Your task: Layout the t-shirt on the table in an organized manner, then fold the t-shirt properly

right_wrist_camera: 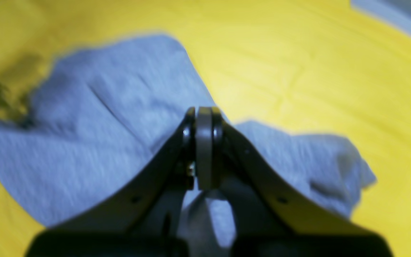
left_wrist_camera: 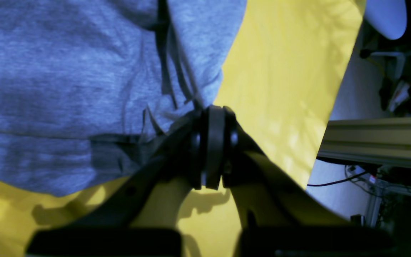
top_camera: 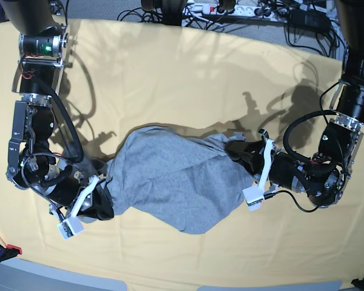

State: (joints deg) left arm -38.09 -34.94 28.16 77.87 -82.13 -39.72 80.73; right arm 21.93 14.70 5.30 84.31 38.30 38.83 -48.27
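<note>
The table (top_camera: 170,66), draped in yellow cloth, is spanned by the t-shirt (top_camera: 170,176), which is stretched plain grey side up near the middle, between both arms. One edge of the shirt is pinched by the left gripper (left_wrist_camera: 211,117), jaws fully closed on bunched fabric. The opposite edge is clamped by the right gripper (right_wrist_camera: 203,117), pads pressed together on cloth. Creases are seen across the fabric.
</note>
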